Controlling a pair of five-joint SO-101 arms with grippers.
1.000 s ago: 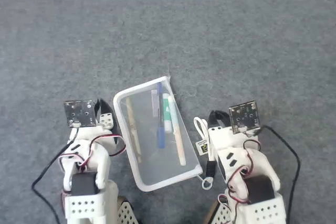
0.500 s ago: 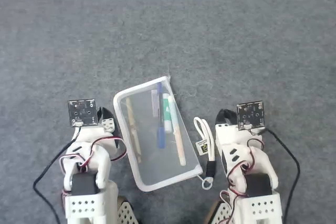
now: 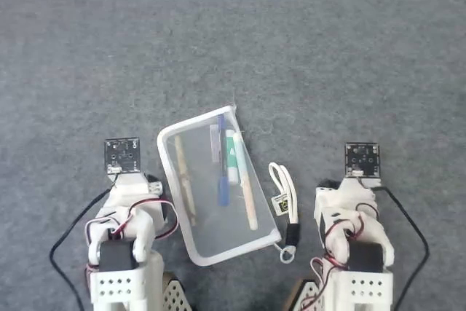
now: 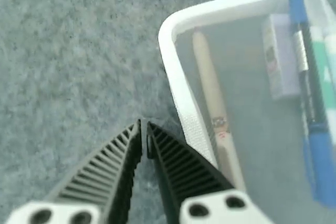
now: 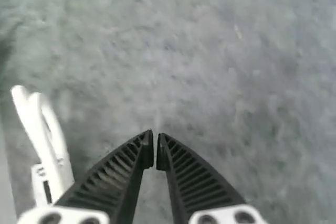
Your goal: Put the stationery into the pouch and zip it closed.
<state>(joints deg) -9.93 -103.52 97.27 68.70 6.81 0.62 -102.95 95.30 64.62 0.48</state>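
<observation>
A clear pouch [image 3: 215,194] with a white zip edge lies flat on the grey carpet between the two arms. Inside it I see a wooden pencil [image 3: 184,178], a blue pen [image 3: 222,172], a white-green marker [image 3: 231,156] and another pale stick [image 3: 247,198]. Its white strap [image 3: 282,193] and ring pull [image 3: 287,254] lie at the pouch's right side. In the left wrist view the pouch corner [image 4: 173,24] sits just beyond my left gripper [image 4: 143,127], which is shut and holds nothing. My right gripper [image 5: 154,135] is shut and holds nothing, with the strap [image 5: 42,124] beside it.
Grey carpet [image 3: 328,71] stretches bare beyond the pouch to the far wall. Both arm bases [image 3: 120,274] stand at the near edge, one on each side of the pouch.
Both arms have drawn back toward their bases, away from the pouch. The pouch and strap have stayed in place.
</observation>
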